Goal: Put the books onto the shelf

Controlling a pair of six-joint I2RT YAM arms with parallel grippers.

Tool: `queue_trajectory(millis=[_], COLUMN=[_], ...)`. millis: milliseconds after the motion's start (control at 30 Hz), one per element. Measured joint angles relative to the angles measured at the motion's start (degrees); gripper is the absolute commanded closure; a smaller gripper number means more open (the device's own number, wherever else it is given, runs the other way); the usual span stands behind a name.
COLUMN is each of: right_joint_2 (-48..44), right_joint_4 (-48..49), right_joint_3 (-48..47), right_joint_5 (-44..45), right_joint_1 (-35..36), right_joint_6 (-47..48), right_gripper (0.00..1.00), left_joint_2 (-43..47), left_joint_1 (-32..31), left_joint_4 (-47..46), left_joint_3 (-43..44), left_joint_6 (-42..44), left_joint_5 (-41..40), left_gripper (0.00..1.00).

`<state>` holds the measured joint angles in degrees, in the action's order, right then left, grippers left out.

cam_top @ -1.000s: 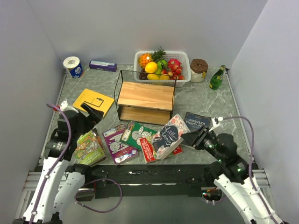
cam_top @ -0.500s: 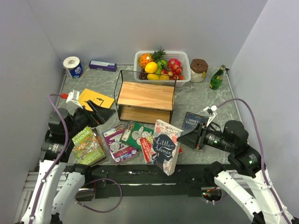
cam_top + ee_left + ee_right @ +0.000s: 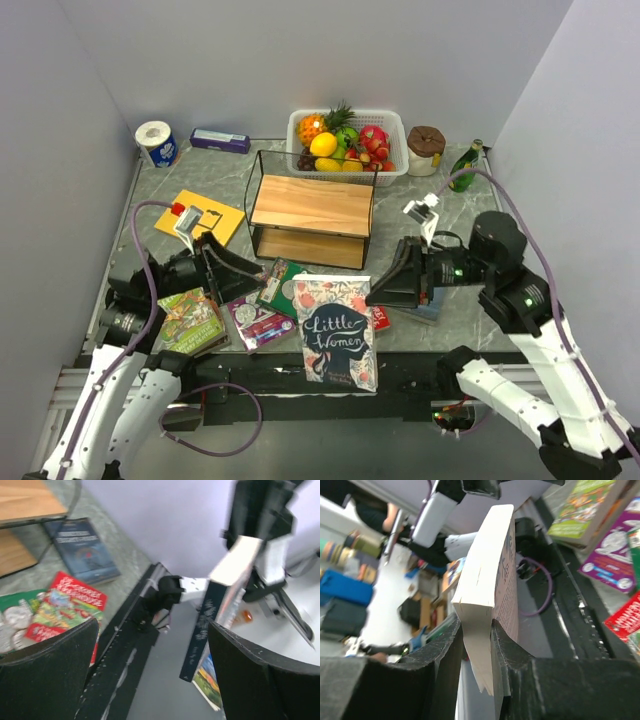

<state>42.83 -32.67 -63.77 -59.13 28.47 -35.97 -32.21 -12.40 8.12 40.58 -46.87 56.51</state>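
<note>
My right gripper [image 3: 388, 288] is shut on the "Little Women" book [image 3: 337, 334], which hangs upright in the air over the table's front edge; in the right wrist view its page block [image 3: 487, 590] is pinched between the fingers [image 3: 445, 670]. My left gripper [image 3: 243, 272] stands open and holds nothing, above the pile of books, its jaws wide apart to the left of the held book. Flat on the table lie a yellow book [image 3: 205, 214], a green Treehouse book [image 3: 190, 320], a purple book [image 3: 256, 322], a green book [image 3: 283, 283], a red book [image 3: 70, 594] and a dark blue book [image 3: 80, 547]. The shelf [image 3: 312, 205] stands behind them with bare boards.
A white fruit basket [image 3: 392, 160] sits behind the shelf. Right of it are a brown-lidded jar [image 3: 426, 148] and a green bottle [image 3: 463, 168]. A paper roll [image 3: 156, 143] and a slim purple box [image 3: 220, 140] lie at the back left. Walls close in both sides.
My right gripper has lifted the "Little Women" book off the pile, turned it upright and swung it left toward the front edge. My left arm moved right, over the books.
</note>
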Motion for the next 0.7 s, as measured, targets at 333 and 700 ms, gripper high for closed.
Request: queue_trajectory(millis=[333,700], right_joint_2=[10.4,19.6], right_joint_4=[5.6,6.2], right_joint_3=[-0.4,-9.0], right_joint_5=[-5.6,-6.8], right_joint_1=[4.5,8.1], right_joint_6=[-1.8,0.0], right_gripper=[1.00,1.00], left_joint_2=[0.2,-4.1], left_joint_1=[-2.7,-8.1], left_joint_4=[-9.9,-8.1], left_joint_3=[0.0,0.2], left_joint_6=[-2.3,2.7], left_joint_5=[5.7,5.0], left_gripper=[0.04,0.03])
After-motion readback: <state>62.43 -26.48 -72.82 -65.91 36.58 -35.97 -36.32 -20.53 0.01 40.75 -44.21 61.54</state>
